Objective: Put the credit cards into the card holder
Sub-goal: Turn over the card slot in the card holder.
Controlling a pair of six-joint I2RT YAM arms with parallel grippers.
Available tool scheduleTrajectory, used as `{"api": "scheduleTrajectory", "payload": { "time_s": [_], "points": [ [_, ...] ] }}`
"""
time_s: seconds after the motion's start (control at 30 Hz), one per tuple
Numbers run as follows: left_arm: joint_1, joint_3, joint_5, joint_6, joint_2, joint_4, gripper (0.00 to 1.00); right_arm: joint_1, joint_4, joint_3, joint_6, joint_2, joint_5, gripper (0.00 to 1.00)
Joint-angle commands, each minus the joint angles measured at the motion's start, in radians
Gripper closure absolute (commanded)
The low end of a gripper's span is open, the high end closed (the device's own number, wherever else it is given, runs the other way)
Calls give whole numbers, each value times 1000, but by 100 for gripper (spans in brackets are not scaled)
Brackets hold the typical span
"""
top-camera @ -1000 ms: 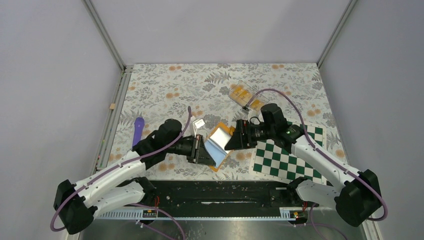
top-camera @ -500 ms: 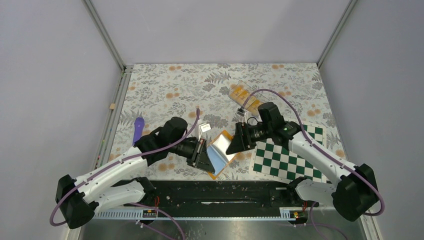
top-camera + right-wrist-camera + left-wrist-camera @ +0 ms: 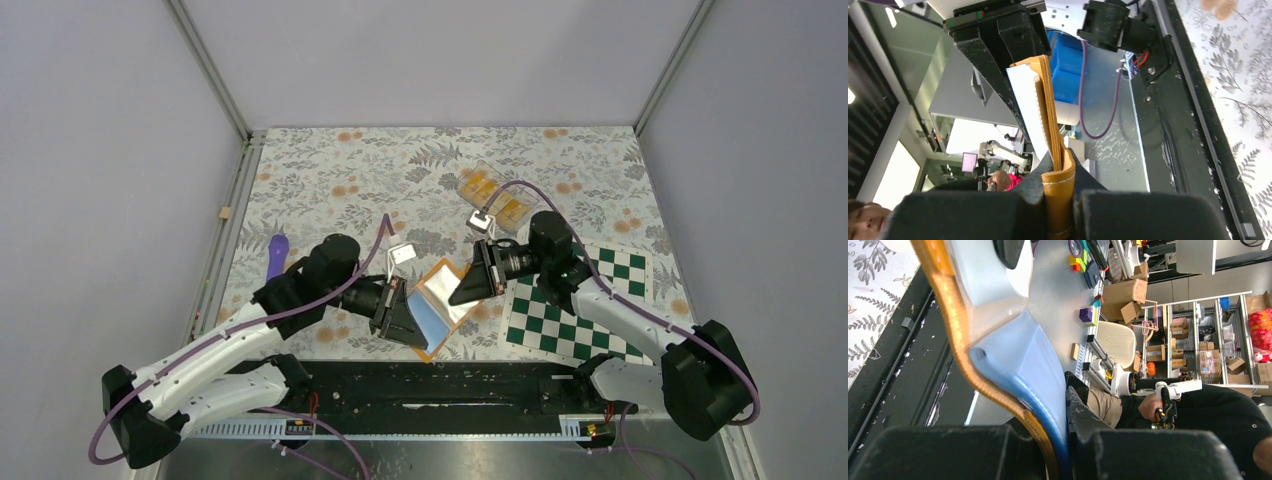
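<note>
Above the near edge of the desk [image 3: 330, 170], the left arm's fingers [image 3: 402, 313] and the right arm's fingers [image 3: 468, 287] each pinch one flap of the orange card holder [image 3: 438, 306], spread open between them. Pulling further apart could slip a flap free and drop it.

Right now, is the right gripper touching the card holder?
Touching. In the right wrist view the right gripper clamps the orange edge of the card holder, with no gap.

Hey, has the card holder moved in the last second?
Yes. The card holder has shifted slightly toward the near edge of the table; its lower corner now reaches the black base rail.
</note>
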Motion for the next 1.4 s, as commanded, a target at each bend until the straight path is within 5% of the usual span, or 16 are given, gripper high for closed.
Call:
{"api": "scheduleTrajectory", "payload": {
  "time_s": [0.0,0.17,0.47,0.87,0.97,1.07,1.17,1.27,1.37],
  "points": [
    [-7,21,70,-1,-59,144,100,-5,583,-56,407,39,-59,100],
    [-6,-28,54,5,-76,168,100,-5,1044,-37,759,113,-56,100],
    [10,-77,-111,101,-20,78,100,-5,1028,23,817,29,-104,100],
    [30,-11,-377,86,97,60,96,-5,813,-9,698,-92,-147,100],
    [30,0,-408,68,112,80,90,-3,705,-25,633,-140,-149,100],
    [30,19,-439,75,113,61,73,-3,476,-30,475,-207,-127,100],
    [31,24,-486,90,73,21,46,-3,-65,30,95,-291,-49,100],
    [32,28,-555,107,9,-42,33,-3,-528,129,-270,-338,83,100],
    [31,35,-619,120,-64,-103,26,-3,-544,129,-269,-343,120,100]
  ]
}}
